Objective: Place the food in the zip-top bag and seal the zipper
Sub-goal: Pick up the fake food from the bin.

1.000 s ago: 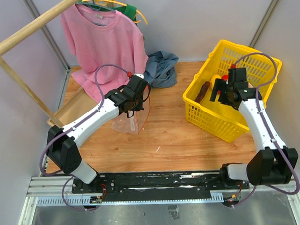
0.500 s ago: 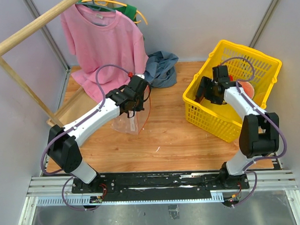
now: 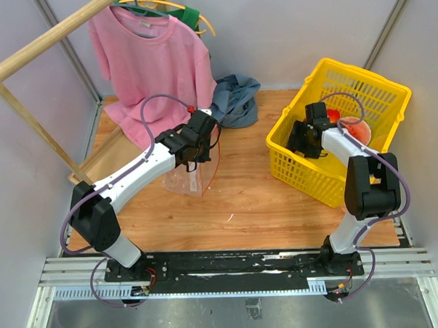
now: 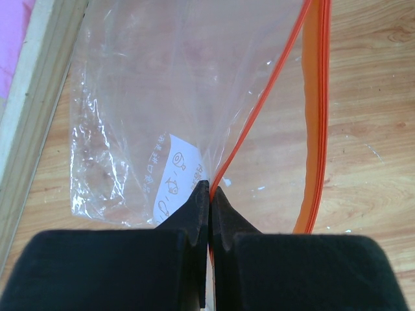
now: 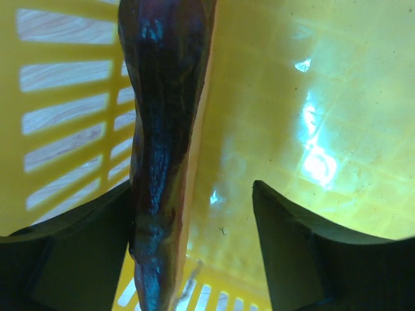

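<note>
My left gripper [image 3: 193,155] [image 4: 209,188] is shut on the mouth edge of the clear zip-top bag [image 3: 185,181] [image 4: 130,97], pinching one orange-red zipper strip [image 4: 259,110]. It holds the mouth open above the wooden table. The other strip [image 4: 316,129] curves away to the right, and a white label [image 4: 170,178] shows through the plastic. My right gripper [image 3: 300,140] [image 5: 191,188] is open, low in the near-left corner of the yellow basket [image 3: 307,176]. The dark brown-purple piece [image 5: 162,129] lies between its fingers, against the left one. The watermelon slice [image 3: 357,129] and a red piece [image 3: 334,115] lie further back in the basket.
A pink shirt [image 3: 152,58] hangs from a wooden rack [image 3: 32,49] at the back left. A blue-grey cloth [image 3: 235,99] is bunched on the table behind the bag. The rack's wooden base [image 4: 32,116] runs just left of the bag.
My right arm swung from the middle of the basket to its near-left corner and dropped down over the dark piece. The left arm and the bag stayed put.
</note>
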Robot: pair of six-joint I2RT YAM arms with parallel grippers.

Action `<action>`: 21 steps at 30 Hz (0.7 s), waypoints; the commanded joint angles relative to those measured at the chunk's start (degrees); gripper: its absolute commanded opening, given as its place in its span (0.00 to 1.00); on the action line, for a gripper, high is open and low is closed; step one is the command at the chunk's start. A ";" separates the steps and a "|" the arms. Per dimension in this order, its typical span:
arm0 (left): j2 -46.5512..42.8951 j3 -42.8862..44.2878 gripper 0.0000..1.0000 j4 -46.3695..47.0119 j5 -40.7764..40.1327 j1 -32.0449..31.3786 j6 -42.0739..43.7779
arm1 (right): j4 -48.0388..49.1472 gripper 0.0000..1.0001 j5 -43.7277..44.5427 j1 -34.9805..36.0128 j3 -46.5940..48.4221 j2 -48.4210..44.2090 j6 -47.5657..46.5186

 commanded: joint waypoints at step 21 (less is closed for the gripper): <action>-2.20 1.86 0.00 -0.98 0.39 0.29 1.38 | 2.00 0.01 -3.95 -1.43 -2.36 -7.04 -7.36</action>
